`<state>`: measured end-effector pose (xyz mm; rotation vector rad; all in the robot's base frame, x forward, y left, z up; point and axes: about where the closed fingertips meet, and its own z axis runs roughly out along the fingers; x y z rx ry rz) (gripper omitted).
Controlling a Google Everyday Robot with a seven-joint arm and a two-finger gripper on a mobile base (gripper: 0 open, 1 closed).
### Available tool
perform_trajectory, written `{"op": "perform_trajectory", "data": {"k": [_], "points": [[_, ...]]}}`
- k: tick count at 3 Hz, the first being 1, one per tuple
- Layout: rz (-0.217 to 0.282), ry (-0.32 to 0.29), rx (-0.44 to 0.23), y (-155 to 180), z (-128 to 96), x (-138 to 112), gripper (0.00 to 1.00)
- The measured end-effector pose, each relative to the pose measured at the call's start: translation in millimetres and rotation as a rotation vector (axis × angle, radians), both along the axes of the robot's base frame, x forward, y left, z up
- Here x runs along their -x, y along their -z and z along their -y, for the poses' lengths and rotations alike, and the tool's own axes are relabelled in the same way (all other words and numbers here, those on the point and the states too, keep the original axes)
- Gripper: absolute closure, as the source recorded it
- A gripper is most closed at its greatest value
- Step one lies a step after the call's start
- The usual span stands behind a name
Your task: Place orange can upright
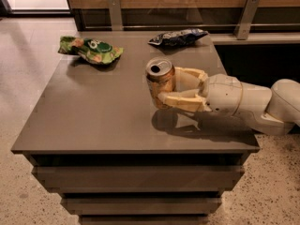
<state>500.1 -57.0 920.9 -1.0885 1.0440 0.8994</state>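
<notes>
The orange can (160, 81) is a shiny orange-copper drink can with a silver pull-tab top. It is nearly upright, leaning slightly, above the right middle of the grey table (93, 116), with its shadow below it. My gripper (165, 86) reaches in from the right on a white arm. Its two tan fingers (180, 101) are closed on the can's sides, one in front and one behind.
A green snack bag (91, 49) lies at the table's back left. A dark blue snack bag (178, 36) lies at the back right edge. A wooden wall with metal brackets (115, 12) runs behind the table. Speckled floor surrounds it.
</notes>
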Motion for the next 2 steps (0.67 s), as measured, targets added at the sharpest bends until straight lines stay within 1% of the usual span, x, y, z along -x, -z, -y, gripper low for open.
{"op": "perform_trajectory", "data": {"k": [2], "points": [[-0.037, 0.026, 0.006, 12.2, 6.9, -2.8, 1.0]]}}
